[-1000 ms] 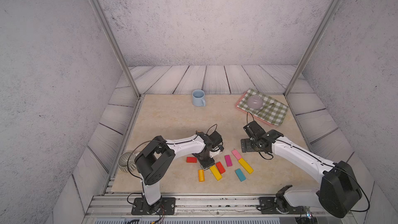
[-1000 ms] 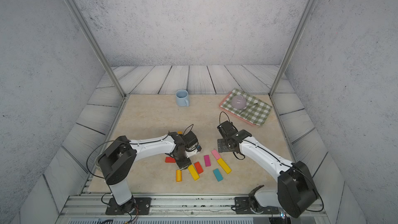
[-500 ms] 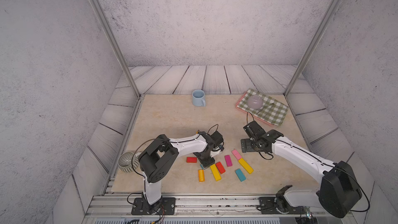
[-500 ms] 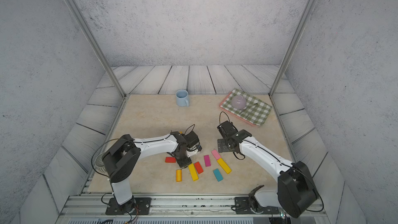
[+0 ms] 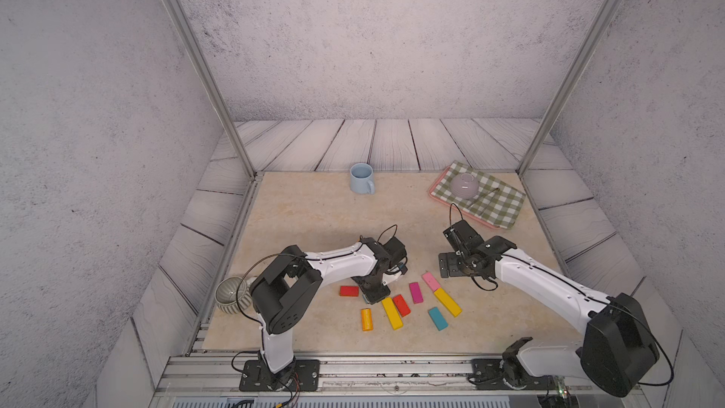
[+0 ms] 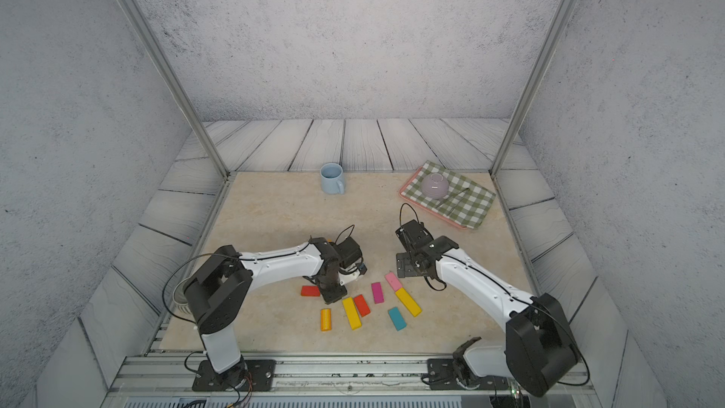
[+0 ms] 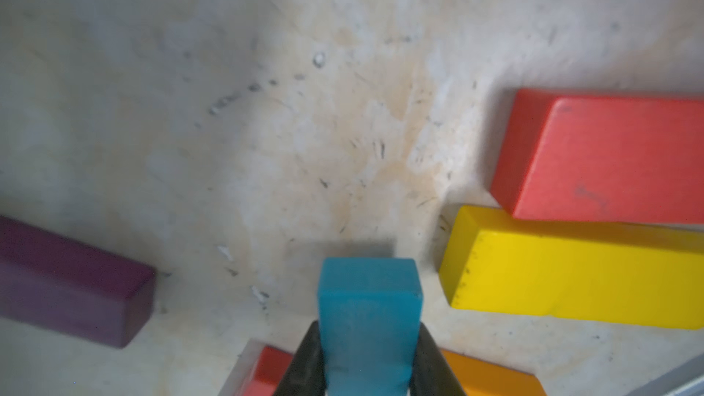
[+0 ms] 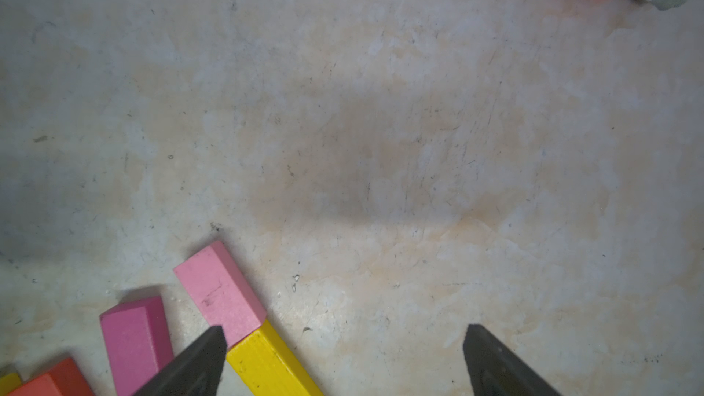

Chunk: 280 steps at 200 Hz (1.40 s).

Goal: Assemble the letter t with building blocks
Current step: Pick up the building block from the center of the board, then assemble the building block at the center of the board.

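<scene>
Left claw clamps a teal block, right claw stands apart — best lift straight up, clearing the nearby yellow block.

2 white arms, black joints, black cables, black fingers.

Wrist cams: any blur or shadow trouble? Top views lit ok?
Left wrist view: teal block in the left pincer is soft, purple block blurred, small shadow just beyond the teal one. Right wrist view: pink block sharp, right pincer tips dark and fuzzy, broad soft shadow on the table. Both top views: even diffuse light, no glare.
</scene>
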Motion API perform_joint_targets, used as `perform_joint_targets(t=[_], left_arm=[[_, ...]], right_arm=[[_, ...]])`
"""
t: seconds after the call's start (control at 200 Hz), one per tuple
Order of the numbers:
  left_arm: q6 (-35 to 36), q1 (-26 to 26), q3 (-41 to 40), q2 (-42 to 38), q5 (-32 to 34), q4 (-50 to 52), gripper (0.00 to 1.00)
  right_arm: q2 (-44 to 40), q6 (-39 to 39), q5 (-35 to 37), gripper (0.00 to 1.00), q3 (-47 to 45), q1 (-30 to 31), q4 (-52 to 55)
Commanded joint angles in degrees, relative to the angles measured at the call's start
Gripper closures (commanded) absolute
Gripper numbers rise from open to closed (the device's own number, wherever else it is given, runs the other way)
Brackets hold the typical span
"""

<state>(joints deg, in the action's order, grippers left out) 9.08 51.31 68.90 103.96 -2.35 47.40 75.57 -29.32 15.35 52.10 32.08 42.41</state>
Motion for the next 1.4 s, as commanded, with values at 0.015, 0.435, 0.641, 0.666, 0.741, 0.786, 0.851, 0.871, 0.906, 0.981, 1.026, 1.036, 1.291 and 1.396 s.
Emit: perform_joint_targets(t=[0.015, 0.435, 0.641, 0.666, 0.741, 0.786, 0.851, 0.871, 0.906, 0.981, 1.026, 1.036, 1.291, 1.396], left_arm=[[2.86, -2.50, 4.40, -4.59, 0.19, 0.35, 0.86], [24.87, -20.23, 6.81, -2.33, 9.64, -7.28, 0.93], [42.40, -25.12, 6.74, 2.58, 13.25, -11.11, 0.97], [44.91, -25.18, 5.16, 2.48, 13.17, -12.60, 0.97], [47.21, -26.00, 3.35, 2.99, 11.74, -13.42, 0.97], [47.87, -26.85, 2.48, 3.17, 10.32, -14.19, 0.97], [49.06, -27.72, 0.96, 3.00, 8.92, -15.54, 0.97], [49.25, -27.86, 0.70, 2.80, 8.61, -15.78, 0.97], [49.28, -28.09, 0.43, 2.38, 7.69, -16.11, 0.97], [49.51, -28.28, -0.33, 0.90, 3.71, -16.93, 0.96], [49.76, -28.28, -0.87, 0.35, 1.92, -17.37, 0.95], [49.97, -28.33, -0.87, 0.29, 1.54, -17.21, 0.95], [51.29, -28.59, 1.00, 2.20, -3.34, -13.25, 0.95], [51.79, -28.55, 1.39, 2.39, -3.83, -11.95, 0.94]], right_arm=[[0.08, 0.81, 0.77, 0.01, 1.03, 0.00, 0.30], [4.03, 3.90, -0.67, 0.01, 3.76, -0.02, -0.67], [7.58, 3.45, -1.88, 0.01, 4.94, -0.07, -2.21], [7.89, 3.16, -2.07, 0.01, 4.94, 0.00, -2.46], [8.77, 2.74, -2.77, 0.01, 5.28, -0.04, -2.52], [9.13, 2.78, -2.87, 0.01, 5.55, -0.01, -2.42], [9.42, 3.25, -2.66, 0.01, 6.06, -0.06, -2.16], [9.50, 3.42, -2.51, 0.01, 6.15, 0.00, -2.13], [9.66, 3.77, -2.24, 0.01, 6.41, -0.01, -2.07], [10.32, 4.33, -1.78, 0.01, 6.87, -0.05, -2.07], [10.92, 4.44, -1.82, 0.01, 7.25, -0.01, -2.16], [11.05, 4.40, -1.82, 0.01, 7.30, 0.00, -2.20], [12.17, 3.79, -2.19, 0.01, 8.55, -0.03, -1.47], [11.79, 4.27, -1.44, 0.01, 8.59, -0.03, -1.12]])
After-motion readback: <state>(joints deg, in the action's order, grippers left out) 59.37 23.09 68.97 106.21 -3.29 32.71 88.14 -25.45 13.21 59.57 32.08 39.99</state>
